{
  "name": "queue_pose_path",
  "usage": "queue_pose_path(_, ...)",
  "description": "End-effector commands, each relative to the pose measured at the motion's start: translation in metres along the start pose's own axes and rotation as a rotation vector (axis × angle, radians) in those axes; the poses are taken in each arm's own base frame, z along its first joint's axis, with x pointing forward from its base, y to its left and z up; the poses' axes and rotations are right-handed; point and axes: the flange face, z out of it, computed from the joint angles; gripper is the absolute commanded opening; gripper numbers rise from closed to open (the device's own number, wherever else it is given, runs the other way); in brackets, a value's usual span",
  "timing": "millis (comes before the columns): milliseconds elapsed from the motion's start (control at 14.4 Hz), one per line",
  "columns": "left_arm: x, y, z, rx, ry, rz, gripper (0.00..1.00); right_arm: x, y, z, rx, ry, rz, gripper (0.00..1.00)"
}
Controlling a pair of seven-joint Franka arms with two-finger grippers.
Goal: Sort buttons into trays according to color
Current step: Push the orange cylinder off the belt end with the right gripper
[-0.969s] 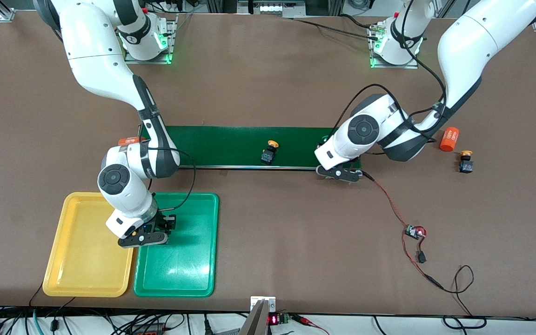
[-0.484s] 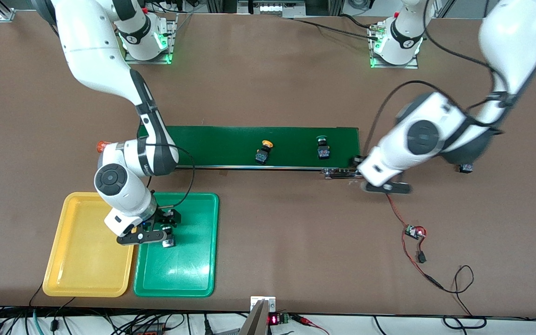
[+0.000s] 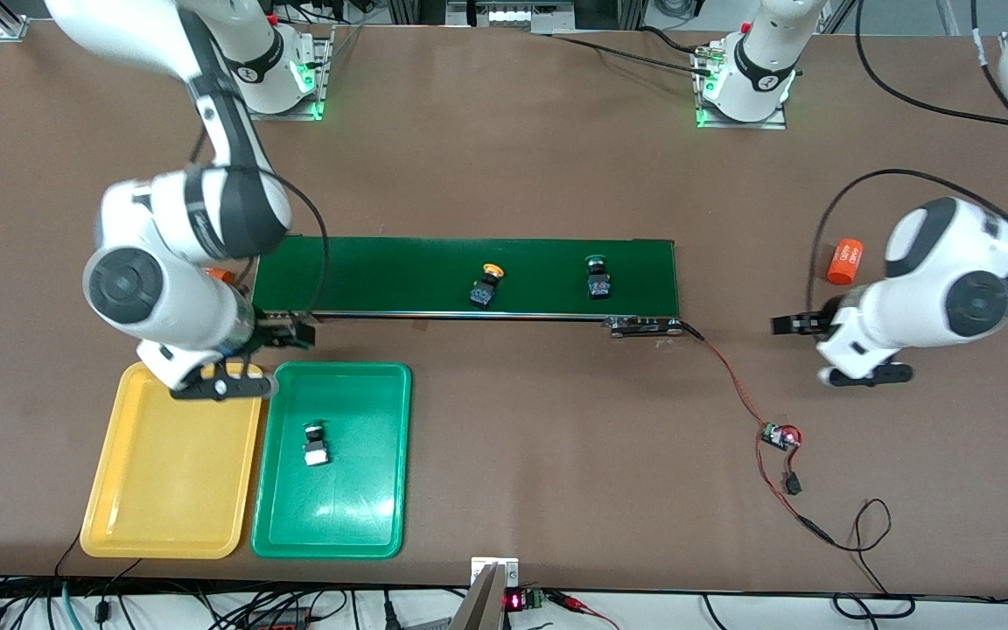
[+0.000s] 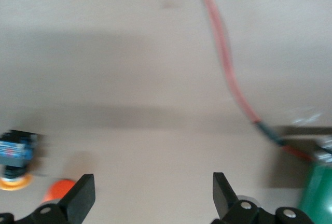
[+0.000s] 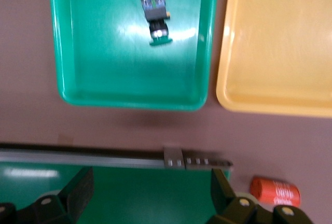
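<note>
A green-capped button [image 3: 315, 444] lies in the green tray [image 3: 381, 385], also seen in the right wrist view [image 5: 155, 14]. The yellow tray [image 3: 163, 490] beside it holds nothing. A yellow-capped button [image 3: 485, 286] and a green-capped button [image 3: 597, 278] sit on the dark-green belt. My right gripper [image 3: 285, 331] is open and empty over the belt's end by the trays [image 5: 150, 193]. My left gripper [image 3: 786, 325] is open and empty over bare table [image 4: 153, 198]. A second yellow-capped button [image 4: 15, 159] shows only in the left wrist view.
The conveyor belt [image 3: 434, 262] runs across the middle. One orange cylinder [image 3: 845, 261] lies near the left arm, another [image 3: 222, 274] beside the belt's end under the right arm. A red wire with a small circuit board [image 3: 780, 435] trails from the belt's other end.
My right gripper released the green-capped button into the green tray, rose and moved to the belt's end. My left arm left a green-capped button on the belt and swung toward its table end.
</note>
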Motion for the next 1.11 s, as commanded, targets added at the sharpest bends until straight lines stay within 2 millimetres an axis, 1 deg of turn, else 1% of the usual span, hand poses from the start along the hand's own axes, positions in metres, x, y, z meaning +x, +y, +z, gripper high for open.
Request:
queue_pose_path(0,-0.021,-0.043,0.026,0.000,-0.055,0.136,1.00,-0.062,0.016,-0.001,0.039,-0.056,0.026,1.00)
queue_pose_path(69,-0.029,-0.055,0.030,0.002,-0.082,0.165,1.00,-0.074,0.017,-0.002,0.042,-0.066,0.035,1.00)
queue_pose_path(138,-0.033,-0.064,0.031,0.005,-0.106,0.191,1.00,-0.085,0.019,0.001,0.044,-0.081,0.079,1.00)
queue_pose_path(208,-0.038,-0.073,0.033,0.001,-0.126,0.221,1.00,-0.096,0.009,0.004,0.041,-0.091,0.100,1.00)
queue_pose_path(346,-0.049,-0.094,0.037,-0.020,-0.139,0.251,1.00,-0.112,-0.015,0.015,0.025,-0.112,0.144,1.00)
queue_pose_path(415,-0.055,-0.102,0.039,-0.032,-0.142,0.280,1.00,-0.119,-0.031,0.019,0.013,-0.118,0.184,1.00)
queue_pose_path(484,-0.059,-0.109,0.043,-0.040,-0.147,0.321,1.00,-0.126,-0.049,0.022,0.004,-0.113,0.210,1.00)
queue_pose_path(554,-0.060,-0.112,0.044,-0.046,-0.147,0.368,1.00,-0.131,-0.065,0.030,0.000,-0.102,0.236,1.00)
queue_pose_path(623,-0.060,-0.114,0.044,-0.050,-0.144,0.402,1.00,-0.135,-0.080,0.037,0.002,-0.080,0.251,1.00)
queue_pose_path(761,-0.061,-0.122,0.047,-0.038,-0.144,0.415,1.00,-0.137,-0.102,0.050,0.005,-0.049,0.286,1.00)
queue_pose_path(900,-0.070,-0.127,0.057,-0.047,-0.164,0.409,1.00,-0.135,-0.112,0.058,0.007,-0.033,0.288,1.00)
queue_pose_path(1038,-0.079,-0.140,0.066,-0.063,-0.170,0.389,1.00,-0.133,-0.114,0.060,0.015,-0.016,0.330,1.00)
